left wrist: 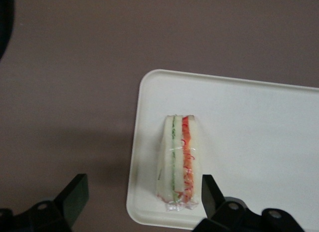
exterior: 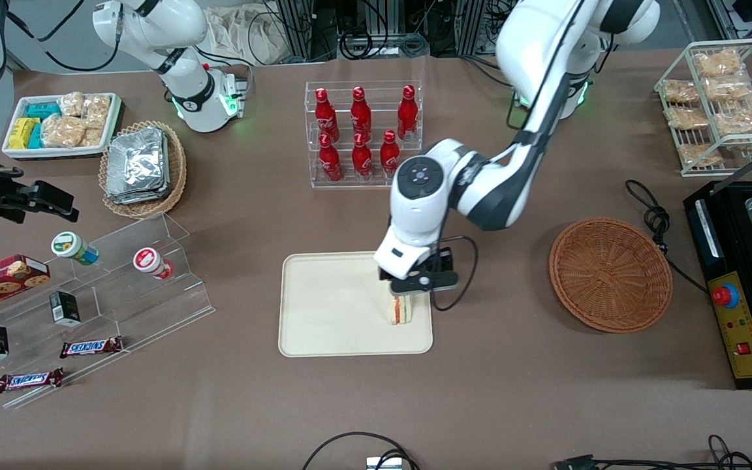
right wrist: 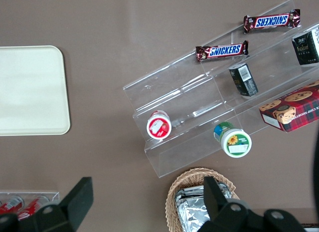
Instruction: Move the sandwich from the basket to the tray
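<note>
Wrapped sandwich [exterior: 402,309] stands on cream tray [exterior: 324,307].

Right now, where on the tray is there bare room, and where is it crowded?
The tray is bare from the sandwich toward the parked arm's end. It is crowded only at the edge nearest the empty basket, where the sandwich stands under the open gripper.

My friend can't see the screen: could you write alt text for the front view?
The gripper, fingers open, hangs over a wrapped sandwich standing on the cream tray. The empty reddish-brown basket sits toward the working arm's end.
</note>
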Robot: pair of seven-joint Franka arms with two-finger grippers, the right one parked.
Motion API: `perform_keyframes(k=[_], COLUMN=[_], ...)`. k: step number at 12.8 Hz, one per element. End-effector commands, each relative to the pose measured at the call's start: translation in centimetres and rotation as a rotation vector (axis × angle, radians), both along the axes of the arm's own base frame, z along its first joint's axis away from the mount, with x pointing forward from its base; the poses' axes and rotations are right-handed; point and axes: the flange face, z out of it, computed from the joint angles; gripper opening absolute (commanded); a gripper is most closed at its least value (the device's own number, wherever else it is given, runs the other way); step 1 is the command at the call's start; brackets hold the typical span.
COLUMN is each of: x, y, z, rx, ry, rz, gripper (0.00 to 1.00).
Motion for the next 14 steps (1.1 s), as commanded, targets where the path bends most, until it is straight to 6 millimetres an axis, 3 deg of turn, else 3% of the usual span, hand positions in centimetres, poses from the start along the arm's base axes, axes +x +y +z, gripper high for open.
perform_keyframes(k=[1, 5, 11, 14], x=[0.2, 2.4, 2.1, 1.5], y=[4.4, 14.1, 25.6, 30.7], z=[5.0, 11.2, 14.5, 17.3], rx=[0.024, 0.055, 0.072, 0.047], ry=[0.033, 0.061, 0.114, 0.106], rz=[0.073, 0.183, 0.098, 0.061], gripper=[1.00, 1.00, 1.00, 1.00])
